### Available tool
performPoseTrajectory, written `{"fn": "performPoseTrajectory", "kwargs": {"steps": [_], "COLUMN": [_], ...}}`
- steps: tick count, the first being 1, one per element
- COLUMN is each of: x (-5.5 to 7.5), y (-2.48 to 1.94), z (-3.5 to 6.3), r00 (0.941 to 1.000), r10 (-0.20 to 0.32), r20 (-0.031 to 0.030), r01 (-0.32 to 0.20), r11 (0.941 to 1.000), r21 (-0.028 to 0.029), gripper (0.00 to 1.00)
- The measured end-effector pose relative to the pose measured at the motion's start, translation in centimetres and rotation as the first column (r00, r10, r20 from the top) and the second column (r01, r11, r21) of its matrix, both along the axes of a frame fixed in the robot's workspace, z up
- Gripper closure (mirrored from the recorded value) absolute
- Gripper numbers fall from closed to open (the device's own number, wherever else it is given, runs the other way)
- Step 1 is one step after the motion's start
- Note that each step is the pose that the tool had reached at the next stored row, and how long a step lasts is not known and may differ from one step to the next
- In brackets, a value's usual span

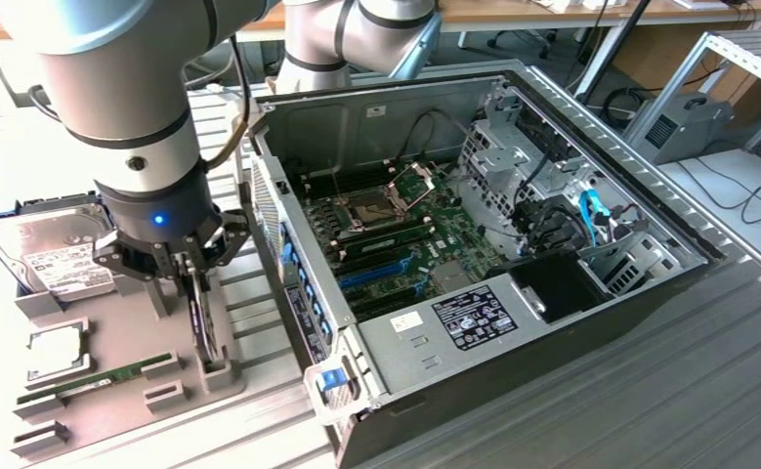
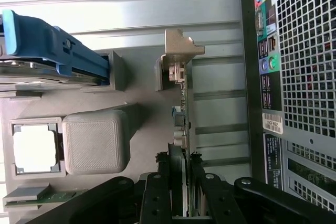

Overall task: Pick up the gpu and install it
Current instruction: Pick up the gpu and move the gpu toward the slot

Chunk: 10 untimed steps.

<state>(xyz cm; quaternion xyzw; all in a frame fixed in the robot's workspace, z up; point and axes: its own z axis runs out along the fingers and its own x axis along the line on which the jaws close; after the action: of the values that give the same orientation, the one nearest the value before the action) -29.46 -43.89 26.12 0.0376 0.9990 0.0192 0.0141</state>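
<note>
The gpu [image 1: 199, 322] stands on edge in the grey parts holder [image 1: 119, 318], to the exterior view's left of the open computer case [image 1: 341, 122]. My gripper [image 1: 188, 278] is directly over it, one finger on each side of the card's upper edge, shut on it. The wrist view looks along the thin gpu [image 2: 181, 124] to its silver end bracket [image 2: 179, 56], with my gripper [image 2: 177, 166] clamped around the card. The card's lower edge still looks level with the holder's slots. Blue expansion slots [image 1: 377, 271] lie on the motherboard inside the case.
On the holder sit a hard drive [image 1: 44, 249] in a blue caddy [image 2: 50, 45], a square processor [image 1: 57, 354] and a green memory stick [image 1: 94, 379]. The case's perforated rear panel [image 2: 310, 77] stands close beside the gpu. Cables and drive cages fill the case's far side.
</note>
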Motion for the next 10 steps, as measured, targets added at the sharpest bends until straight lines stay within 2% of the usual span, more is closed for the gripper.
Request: {"fn": "performPoseTrajectory", "kwargs": {"steps": [10], "x": [0.00], "y": [0.00], "z": [0.39], "r00": [1.0000], "r10": [0.000], "r20": [0.0000], "r01": [0.000], "r11": [1.0000], "r21": [0.0000], "gripper": [0.73]}}
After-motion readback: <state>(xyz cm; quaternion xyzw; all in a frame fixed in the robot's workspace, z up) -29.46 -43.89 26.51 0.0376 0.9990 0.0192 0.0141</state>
